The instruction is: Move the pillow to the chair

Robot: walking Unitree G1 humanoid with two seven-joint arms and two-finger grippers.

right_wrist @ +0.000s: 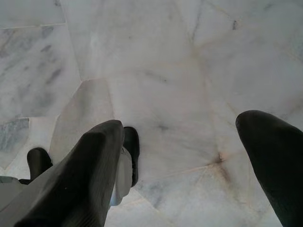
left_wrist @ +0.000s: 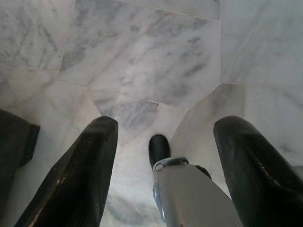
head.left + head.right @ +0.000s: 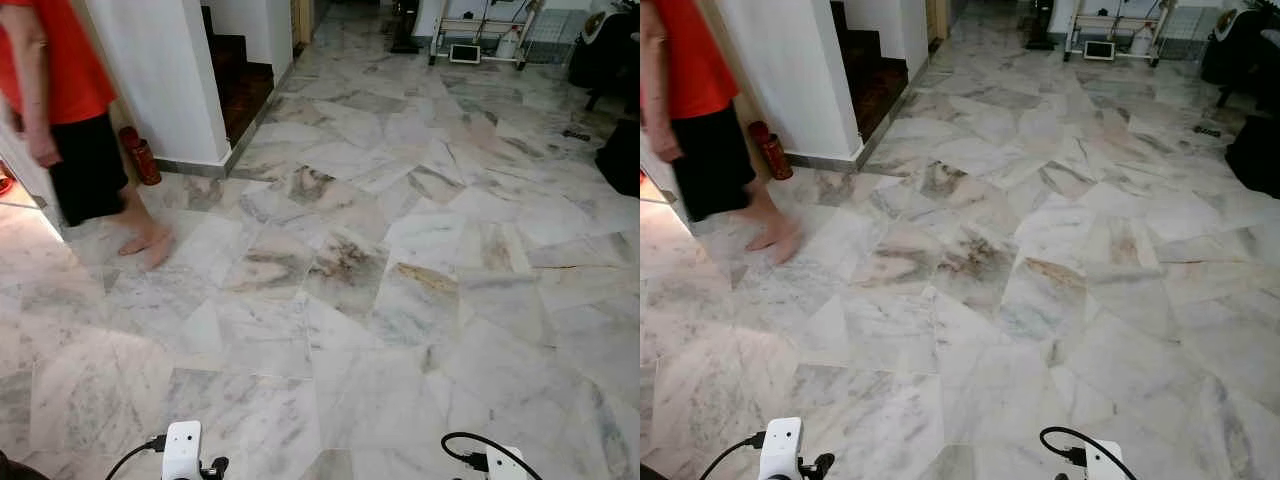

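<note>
Floor (image 3: pixel 380 300): pale marble laid in irregular angled slabs, grey and brown veining, a darker rust-brown stain near the middle of the head views.
Pillow and chair: no sure sight of either. Dark shapes (image 3: pixel 620 150) sit at the right edge of the head views, cut off by the frame, too dim to identify.
Left gripper (image 2: pixel 165 156): hangs low, pointing down at the floor; its two black fingers (image 2: pixel 80 175) stand wide apart, released, with nothing between them. Past them in the left wrist view is a silver leg with a black foot (image 2: pixel 159 147) on the marble.
Right gripper (image 1: pixel 189 156): also hanging down over the floor, fingers (image 1: pixel 272 151) spread and empty. A black foot (image 1: pixel 131 151) shows beside one finger, another further off.
Arms in the head views: just the white wrist parts (image 3: pixel 182 450) and a black cable (image 3: pixel 480 445) at the bottom edge — the rest is cut off.
Person (image 3: pixel 60 110): at the left edge, red top and dark shorts, barefoot on the marble, blurred; head and one side out of frame.
White wall (image 3: pixel 160 80): a corner behind the person, with a red cylinder (image 3: pixel 140 155) standing at its foot.
Stairs (image 3: pixel 235 75): dark steps past the wall, mostly in shade.
Far end: a white wheeled rack (image 3: pixel 480 35) with items on it — small and hard to make out.
</note>
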